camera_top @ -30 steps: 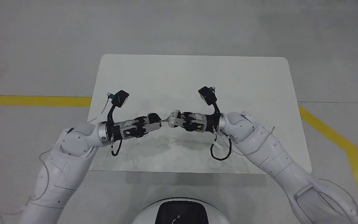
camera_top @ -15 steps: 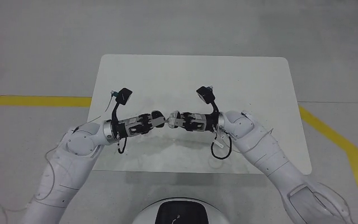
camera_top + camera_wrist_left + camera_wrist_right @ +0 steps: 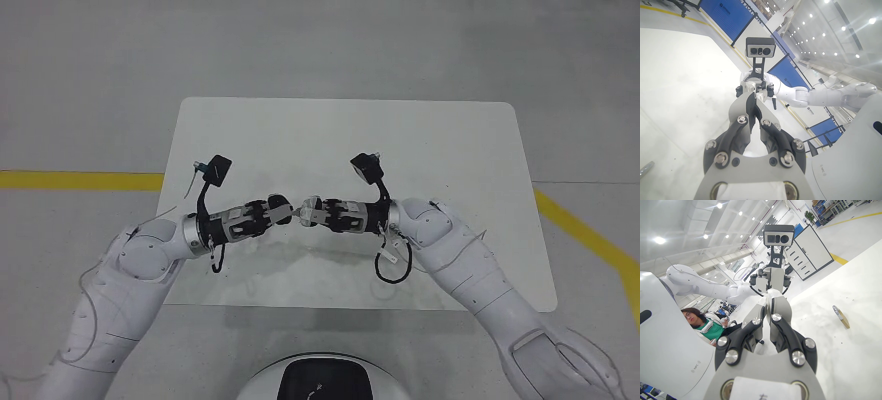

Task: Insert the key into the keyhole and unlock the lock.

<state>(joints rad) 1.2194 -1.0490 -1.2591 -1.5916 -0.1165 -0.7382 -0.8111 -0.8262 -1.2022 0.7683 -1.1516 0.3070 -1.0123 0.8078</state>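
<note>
Top view: my left gripper [image 3: 284,212] and right gripper [image 3: 309,211] sit tip to tip over the middle of the surface [image 3: 450,140]. Left wrist: that one's pinched together. Right wrist: same deal, and the lock [image 3: 842,318] lies on the surface, apart from both.

White table [image 3: 450,130] with rounded corners, set on a grey floor. Bears a brass padlock [image 3: 841,317] lying flat on the bare top. Scattered near the padlock, a few dark specks [image 3: 849,299]
</note>
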